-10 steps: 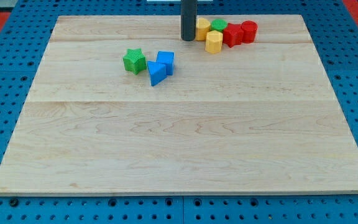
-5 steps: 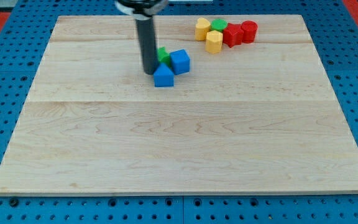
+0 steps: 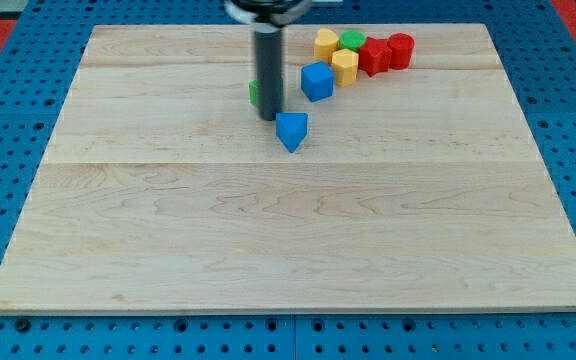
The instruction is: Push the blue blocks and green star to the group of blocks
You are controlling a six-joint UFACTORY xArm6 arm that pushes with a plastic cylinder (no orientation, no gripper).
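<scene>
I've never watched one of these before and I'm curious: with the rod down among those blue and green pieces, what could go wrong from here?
The green star is mostly hidden behind my tip, so it may slip off to the view's left and get left behind.

The blue triangular block sits apart toward the view's bottom; a push aimed at the blue cube could miss it.

The cube is close to the yellow block, so a hard push could scatter the group.
</scene>
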